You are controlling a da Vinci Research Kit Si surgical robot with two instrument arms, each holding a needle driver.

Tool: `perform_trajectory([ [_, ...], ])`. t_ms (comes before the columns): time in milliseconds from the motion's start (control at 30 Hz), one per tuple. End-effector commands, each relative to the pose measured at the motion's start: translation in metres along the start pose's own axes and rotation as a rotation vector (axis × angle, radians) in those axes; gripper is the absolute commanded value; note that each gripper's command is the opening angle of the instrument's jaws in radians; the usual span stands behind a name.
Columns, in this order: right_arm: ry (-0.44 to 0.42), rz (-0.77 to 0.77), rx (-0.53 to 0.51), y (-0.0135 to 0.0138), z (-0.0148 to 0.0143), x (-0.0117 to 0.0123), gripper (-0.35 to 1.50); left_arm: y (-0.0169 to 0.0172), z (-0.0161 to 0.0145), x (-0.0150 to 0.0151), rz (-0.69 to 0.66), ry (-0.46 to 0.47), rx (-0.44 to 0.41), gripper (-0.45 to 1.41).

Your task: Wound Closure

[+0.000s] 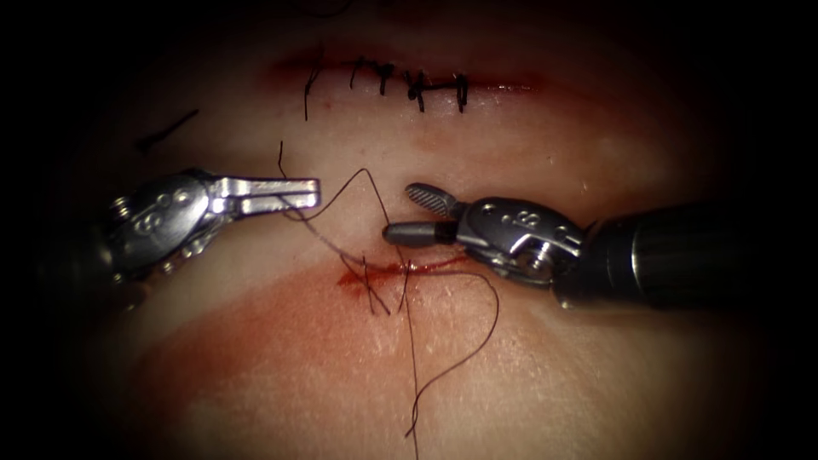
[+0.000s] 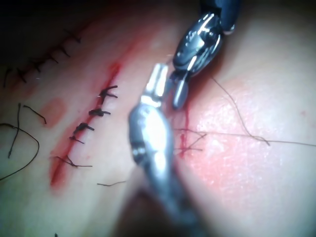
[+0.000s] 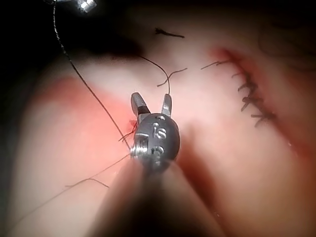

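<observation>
Across the whole endoscope view we see the pale, glistening slab of tissue (image 1: 528, 375), pinker toward the near side. Two cuts cross it. The far one is an earlier closed cut (image 1: 409, 81) held by a row of dark stitches, which we also see in the left wrist view (image 2: 91, 118) and the right wrist view (image 3: 254, 103). The nearer one is the short open cut (image 1: 400, 271), rimmed with red fluid (image 1: 354, 277).

From the right comes the right arm's dark-shafted tool (image 1: 407, 215), its silver wrist lying just beyond the open cut. Its two grey jaws stand spread apart and hold nothing; the right wrist view shows the same fork of parted jaws (image 3: 152, 106) with bare tissue between them.

From the left reaches the left arm's silver tool (image 1: 290, 194), well to the left of the open cut. Its flat jaws lie close together, and the thin dark thread (image 1: 375, 192) runs right up to their tips, but we cannot tell whether they are clenched on it or simply pressed together beside it.

That thread arches from the left tool's tips toward the open cut, crosses it where short stitch strands pass through the tissue, then loops out to the right and trails toward the near edge.

A short loose cut end of thread (image 1: 166, 132) lies on the tissue far to the left. We cannot make out the needle itself.
</observation>
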Motion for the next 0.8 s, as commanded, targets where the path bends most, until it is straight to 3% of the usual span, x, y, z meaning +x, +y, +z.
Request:
perform_trajectory([
  [33, -0.012, -0.006, 0.018, -0.0009, 0.0015, -0.0004, 0.47, 0.0002, 0.0007, -0.0008, 0.004, -0.004, 0.005, -0.45],
  [433, -0.021, -0.046, 0.054, -0.0020, 0.0070, -0.0017, 0.46, 0.0013, 0.0022, -0.0004, 0.016, 0.003, 0.048, -0.45],
  [667, -0.017, -0.038, 0.026, -0.0005, 0.0067, -0.0011, 0.42, 0.0045, 0.0034, -0.0007, 0.037, 0.008, 0.049, -0.45],
  [800, 0.067, -0.026, 0.009, 0.0002, 0.0061, 0.0002, 0.37, 0.0067, 0.0040, -0.0020, 0.023, 0.018, 0.048, -0.45],
])
